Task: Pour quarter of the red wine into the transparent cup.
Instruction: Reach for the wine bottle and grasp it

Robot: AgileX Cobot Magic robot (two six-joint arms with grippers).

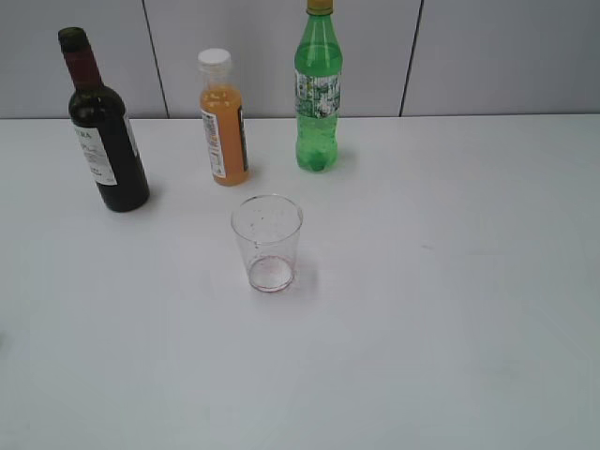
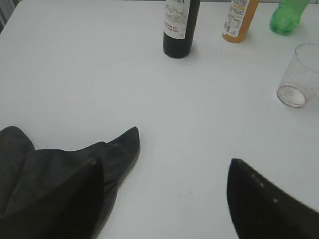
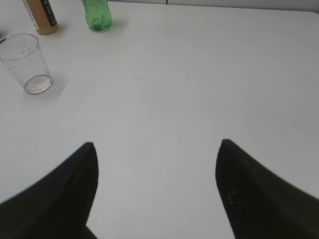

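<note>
The red wine bottle (image 1: 105,141), dark glass with a maroon foil neck and a white label, stands upright at the back left of the white table; its lower part shows in the left wrist view (image 2: 178,30). The transparent cup (image 1: 267,242) stands upright mid-table with reddish residue at its bottom. It also shows in the left wrist view (image 2: 299,74) and the right wrist view (image 3: 27,62). My left gripper (image 2: 164,164) is open and empty, over the table, well short of the bottle. My right gripper (image 3: 157,143) is open and empty, to the right of the cup. Neither gripper shows in the exterior view.
An orange juice bottle with a white cap (image 1: 223,122) and a tall green soda bottle (image 1: 319,94) stand at the back, behind the cup. A dark grey cloth (image 2: 55,164) lies on the table by my left gripper's left finger. A grey wall runs behind the table.
</note>
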